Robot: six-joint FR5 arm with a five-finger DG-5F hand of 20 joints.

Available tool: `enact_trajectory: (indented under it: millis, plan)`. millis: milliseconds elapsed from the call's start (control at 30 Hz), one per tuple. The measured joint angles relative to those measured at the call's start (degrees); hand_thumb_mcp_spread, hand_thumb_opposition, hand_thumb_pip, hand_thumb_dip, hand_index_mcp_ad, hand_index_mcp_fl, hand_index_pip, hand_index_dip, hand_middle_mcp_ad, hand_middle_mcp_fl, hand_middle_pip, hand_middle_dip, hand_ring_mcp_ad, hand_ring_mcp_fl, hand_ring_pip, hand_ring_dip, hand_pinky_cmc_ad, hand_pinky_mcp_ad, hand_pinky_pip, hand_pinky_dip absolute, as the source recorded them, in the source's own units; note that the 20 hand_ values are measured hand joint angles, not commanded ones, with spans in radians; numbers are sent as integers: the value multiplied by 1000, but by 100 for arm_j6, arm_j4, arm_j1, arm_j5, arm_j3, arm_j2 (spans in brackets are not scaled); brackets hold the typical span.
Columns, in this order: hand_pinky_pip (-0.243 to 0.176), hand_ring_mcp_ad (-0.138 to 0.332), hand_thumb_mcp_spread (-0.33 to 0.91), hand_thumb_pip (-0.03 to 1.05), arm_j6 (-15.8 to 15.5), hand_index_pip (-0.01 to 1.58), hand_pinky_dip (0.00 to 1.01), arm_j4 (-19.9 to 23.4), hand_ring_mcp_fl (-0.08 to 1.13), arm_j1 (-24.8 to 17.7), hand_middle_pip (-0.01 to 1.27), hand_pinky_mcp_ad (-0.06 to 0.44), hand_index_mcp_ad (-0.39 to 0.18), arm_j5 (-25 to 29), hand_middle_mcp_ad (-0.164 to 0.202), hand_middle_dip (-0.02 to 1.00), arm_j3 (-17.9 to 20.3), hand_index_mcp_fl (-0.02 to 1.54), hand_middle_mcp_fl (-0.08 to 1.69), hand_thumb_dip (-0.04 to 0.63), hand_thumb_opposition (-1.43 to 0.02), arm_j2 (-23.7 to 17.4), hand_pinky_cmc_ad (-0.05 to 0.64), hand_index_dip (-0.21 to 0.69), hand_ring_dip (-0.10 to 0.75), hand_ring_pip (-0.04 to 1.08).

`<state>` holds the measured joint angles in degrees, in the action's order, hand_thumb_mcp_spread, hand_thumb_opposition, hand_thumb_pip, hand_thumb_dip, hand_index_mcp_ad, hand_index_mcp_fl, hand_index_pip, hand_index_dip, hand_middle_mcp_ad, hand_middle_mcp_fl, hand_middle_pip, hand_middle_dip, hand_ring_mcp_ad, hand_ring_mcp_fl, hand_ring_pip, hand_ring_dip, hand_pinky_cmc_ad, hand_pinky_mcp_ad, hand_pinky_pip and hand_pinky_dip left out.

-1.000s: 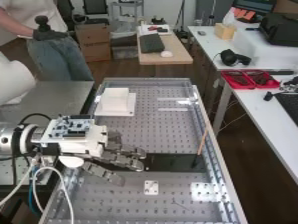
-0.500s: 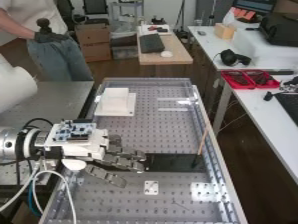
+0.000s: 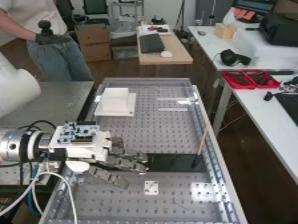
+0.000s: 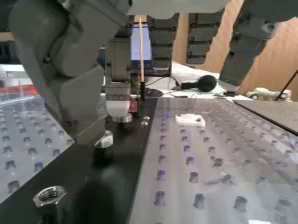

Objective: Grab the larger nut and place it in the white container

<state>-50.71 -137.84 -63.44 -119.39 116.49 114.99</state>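
Your largest piece here is the perforated metal bench (image 3: 140, 200), running lengthwise through the high view. The white desk (image 3: 251, 107) stands apart along its right-hand side in that view. Your white arm (image 3: 14, 90) comes in from the high view's left, and its hand (image 3: 126, 163) is over the bench beside the black strip (image 3: 176, 162). You have the hand spread: its fingers (image 4: 164, 42) are fairly straight and separated, pinching nothing that you can see. The white container (image 3: 115, 103) sits on the bench, well apart from the fingers, farther from the high camera. Two red trays (image 3: 249, 79) lie side by side on the desk. A thin brown stick (image 3: 202, 142) stands slightly tilted by the strip's end. A small white plate (image 3: 151, 187) lies on the bench near the strip. Smallest come the metal pieces: your clearest hexagonal nut (image 4: 50, 195) is on the black strip, hole upward, apart from the fingers. Another shiny piece (image 4: 104, 139) is right by a fingertip; you cannot tell whether they touch, or which piece is the larger nut.
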Motion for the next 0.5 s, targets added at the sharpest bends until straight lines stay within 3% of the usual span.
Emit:
enact_trajectory:
  millis: [500]
  plan:
    - [-89,157,360,717,61,1559,620,106,3,12,127,328,-195,39,70,243,43,3,2,173,-876,125,374,17,162,101]
